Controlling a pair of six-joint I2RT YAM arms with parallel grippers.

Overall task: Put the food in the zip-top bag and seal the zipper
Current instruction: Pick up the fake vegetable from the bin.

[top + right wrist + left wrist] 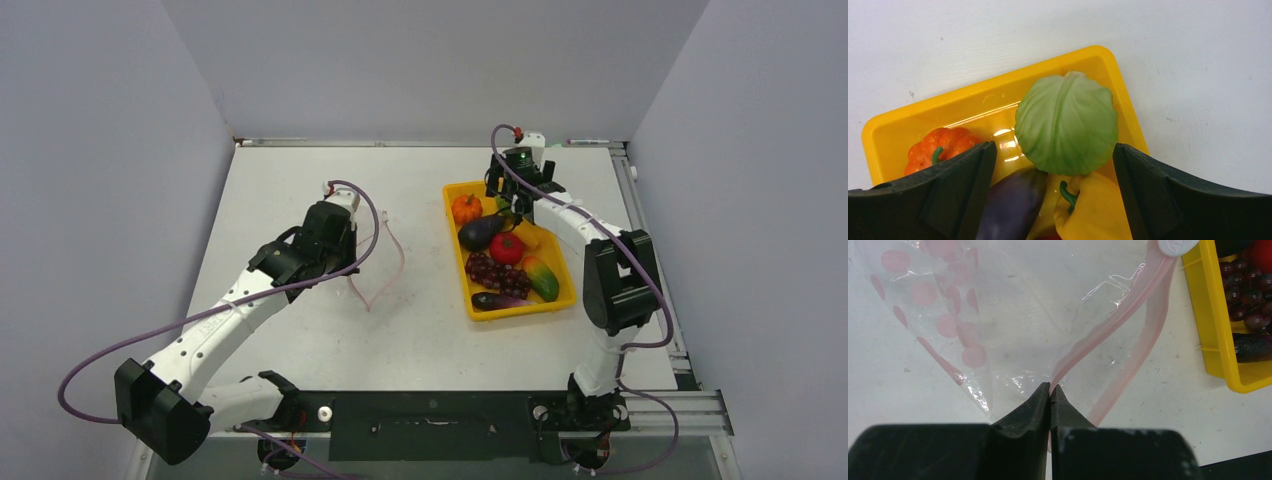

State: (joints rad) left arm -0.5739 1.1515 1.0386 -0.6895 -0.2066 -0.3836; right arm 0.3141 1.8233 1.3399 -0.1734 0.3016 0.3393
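The clear zip-top bag [998,315] with pink dots hangs above the white table, mouth spread. My left gripper [1050,386] is shut on its pinkish zipper strip [1108,327]; it shows in the top view [352,266] too. The food sits in the yellow tray [562,272]: orange pumpkin [466,208], purple eggplant [481,232], red tomato [507,248], dark grapes [497,271]. My right gripper [1054,155] is open above the tray's far end, its jaws either side of a green cabbage [1066,124], with a yellow pepper [1093,212], eggplant [1010,205] and pumpkin [938,147] below.
The yellow tray's near corner [1218,340] lies right of the bag, with grapes [1245,295] in it. A white slider tab [1175,246] sits at the zipper's far end. Grey walls enclose the table on three sides.
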